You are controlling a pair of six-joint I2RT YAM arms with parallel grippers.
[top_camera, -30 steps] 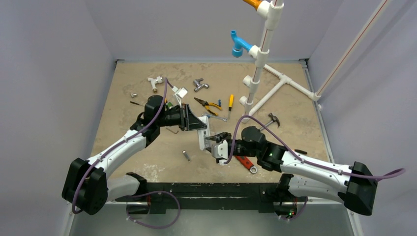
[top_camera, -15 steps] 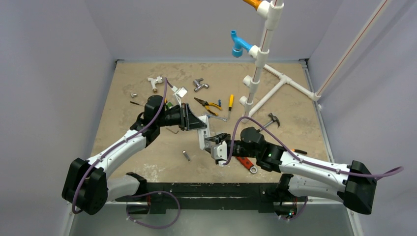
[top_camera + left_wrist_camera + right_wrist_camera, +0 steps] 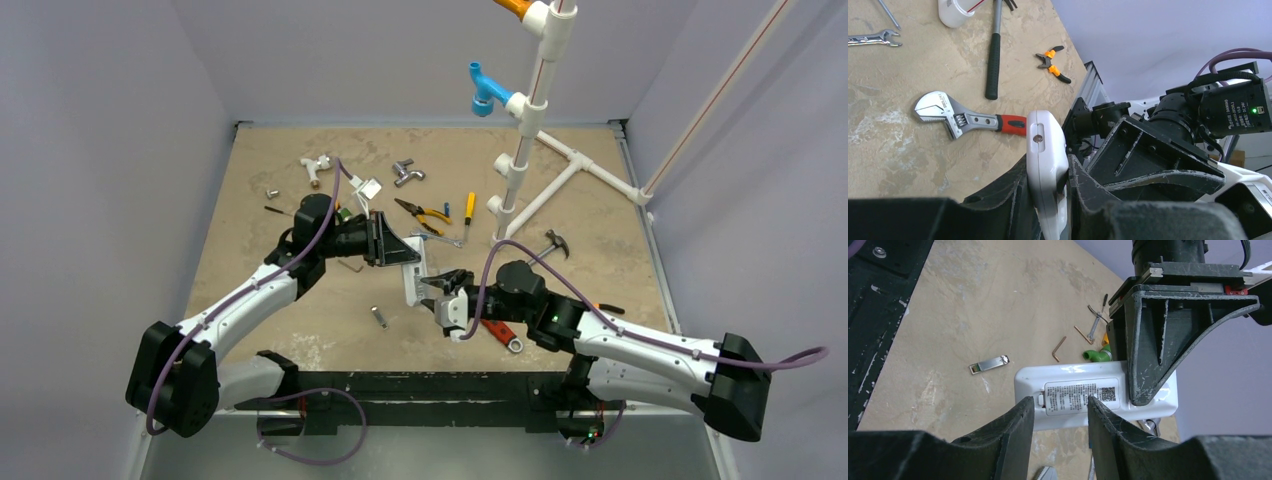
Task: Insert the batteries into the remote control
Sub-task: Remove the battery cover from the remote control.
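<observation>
My left gripper (image 3: 408, 258) is shut on the white remote control (image 3: 415, 283) and holds it on edge above the table; in the left wrist view the remote (image 3: 1045, 140) stands clamped between the jaws. In the right wrist view the remote's back (image 3: 1073, 385) faces me, with its labelled battery cover (image 3: 1080, 396) in place. My right gripper (image 3: 440, 292) is open and empty, with its fingertips (image 3: 1025, 407) straddling the cover and close to it; whether they touch it I cannot tell. No blue batteries are identifiable in any view.
A red-handled wrench (image 3: 497, 332) lies under the right wrist. A hammer (image 3: 552, 243), orange pliers (image 3: 425, 213) and a white pipe frame (image 3: 520, 150) lie behind. A silvery metal piece (image 3: 990, 363) and a bent hex key (image 3: 1059, 347) lie left of the remote.
The right arm has barely moved, its gripper staying at the remote. The left arm and the remote have not moved.
</observation>
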